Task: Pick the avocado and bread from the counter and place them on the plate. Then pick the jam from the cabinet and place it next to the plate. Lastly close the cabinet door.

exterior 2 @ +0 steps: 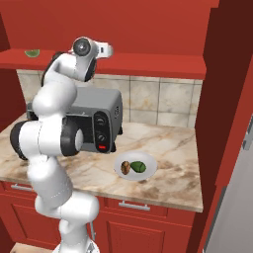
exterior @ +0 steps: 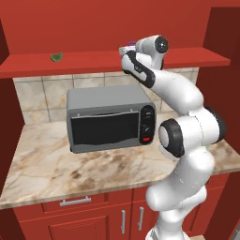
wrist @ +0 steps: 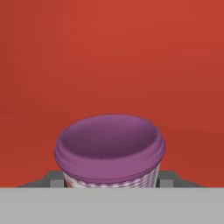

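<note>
Arm reaches up to the cabinet (exterior: 93, 28) shelf, upper centre of left base view, bc the jam (wrist: 110, 151) sits there. Hand view: jar low centre, gripper (wrist: 109, 180) w/ a dark fingertip (wrist: 51, 179) tight on each side of it, so the jaws look closed partway on the jam, jar between them. Avocado (exterior 2: 139, 167) & bread (exterior 2: 126, 168) already lie on the plate (exterior 2: 148, 160), lower centre of right base view, on the counter (exterior 2: 168, 148) by the toaster oven (exterior: 105, 117). Spot beside plate looks free for the jar.
</note>
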